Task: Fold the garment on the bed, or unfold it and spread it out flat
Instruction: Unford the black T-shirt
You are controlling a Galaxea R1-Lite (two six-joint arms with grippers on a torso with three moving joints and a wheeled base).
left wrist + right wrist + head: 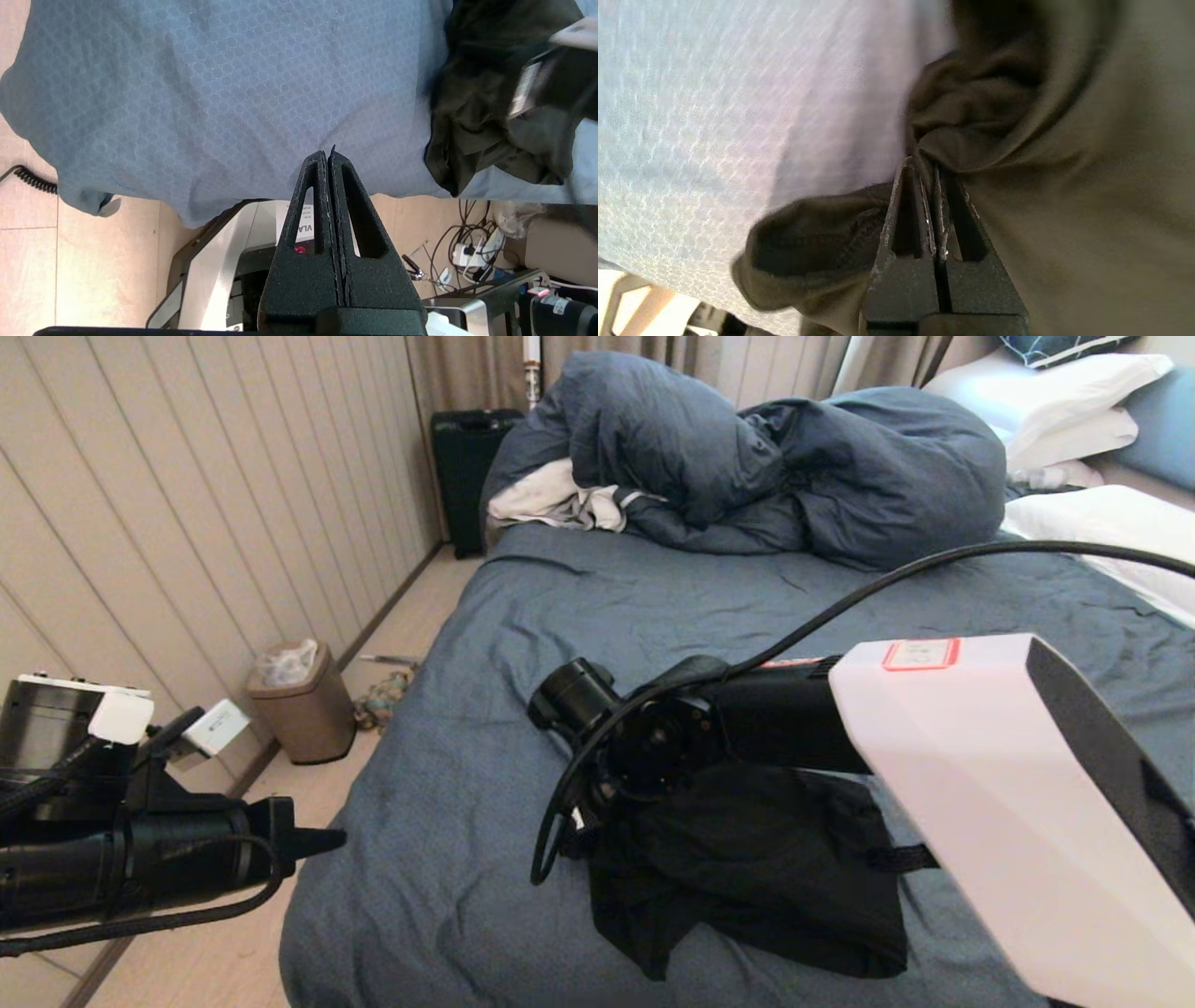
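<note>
— On the near part of the bed (485, 644), around five o'clock from its middle, was where the garment (747, 887) lay: a black heap, crumpled, no print showing that I could see.

— And the arms?

— The right gripper (930, 168) was down at the left edge of that heap, at about nine o'clock of it, with its two fingers (906, 205) pressed together on a bunched fold of the black cloth. From the head view the gripper itself was hidden behind the wrist, but the wrist camera showed the fold pinched at the tips, with more cloth rumpled on either side.

— Was the other one busy?

— No. The left gripper (329, 156) hung off the bed's near left corner, over the floor edge, roughly eight o'clock from the garment and well apart from it. Its fingers (303, 196) were together with nothing between them.

— Anything else on the bed?

— A bulky dark-blue duvet (747, 457) was piled at the far end, at twelve o'clock, with a white cloth (551, 499) poking out at its left side and white pillows (1055, 392) off at two o'clock. A small bin (303, 705) stood on the floor by the panelled wall.
</note>
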